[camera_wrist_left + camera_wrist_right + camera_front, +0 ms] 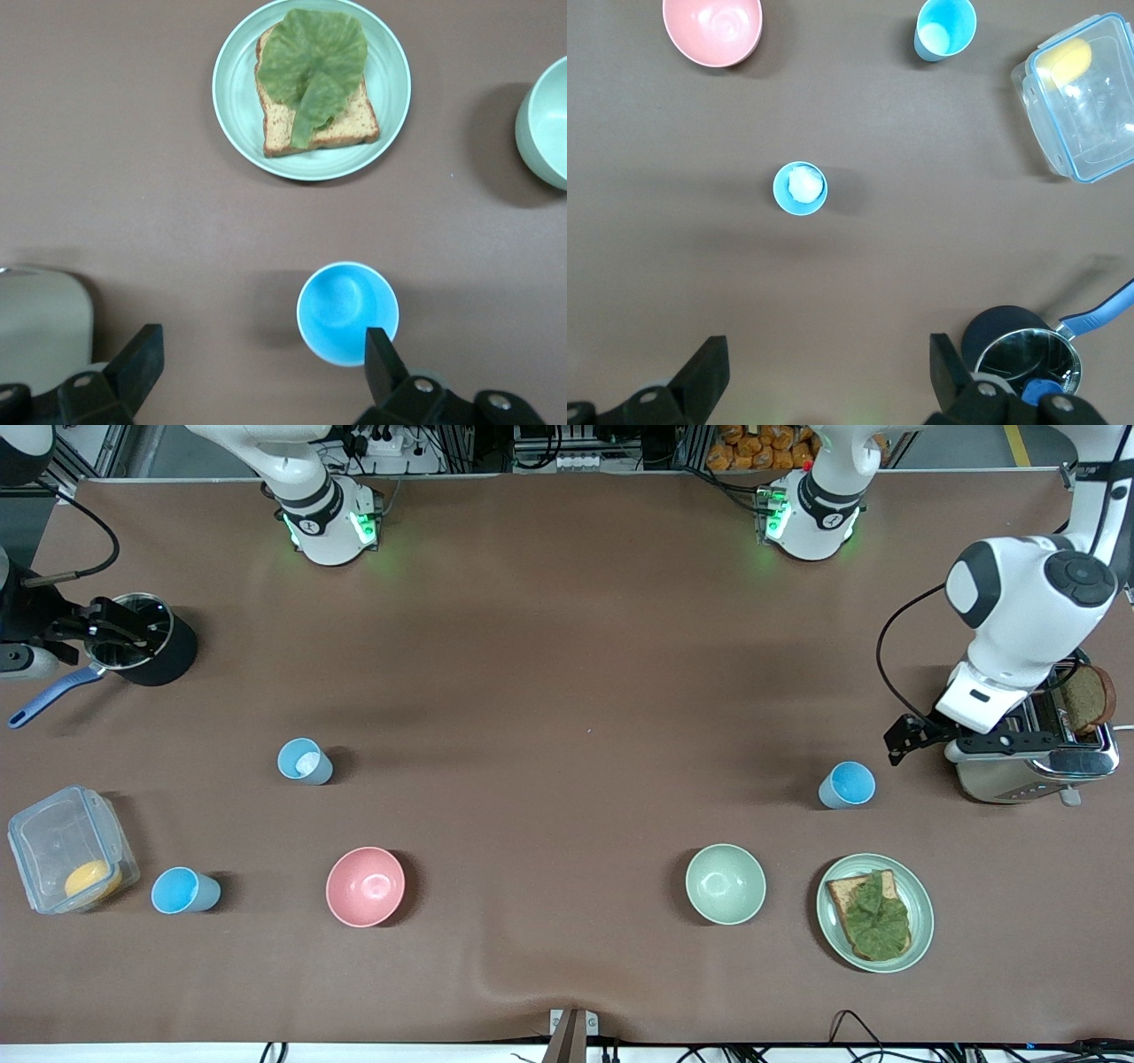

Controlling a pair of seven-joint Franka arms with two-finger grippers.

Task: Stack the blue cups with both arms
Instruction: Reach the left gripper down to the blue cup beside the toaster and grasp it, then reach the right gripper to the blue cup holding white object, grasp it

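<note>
Three light-blue cups stand upright on the brown table. One cup (847, 785) is beside the toaster at the left arm's end; it also shows in the left wrist view (347, 312). My left gripper (952, 737) (261, 354) hangs open and empty between that cup and the toaster, one fingertip (379, 350) by the cup's rim. Two cups (306, 762) (184, 891) stand toward the right arm's end, the first holding something white; both show in the right wrist view (800, 188) (945, 28). My right gripper (111, 633) (824, 363) is open and empty, up beside the black pot.
A pink bowl (365, 886) and a pale green bowl (725, 884) stand near the front edge. A green plate (921, 908) holds toast with lettuce. A toaster (1036, 766) with bread, a black pot (164, 660) and a clear box (66, 859) sit at the table's ends.
</note>
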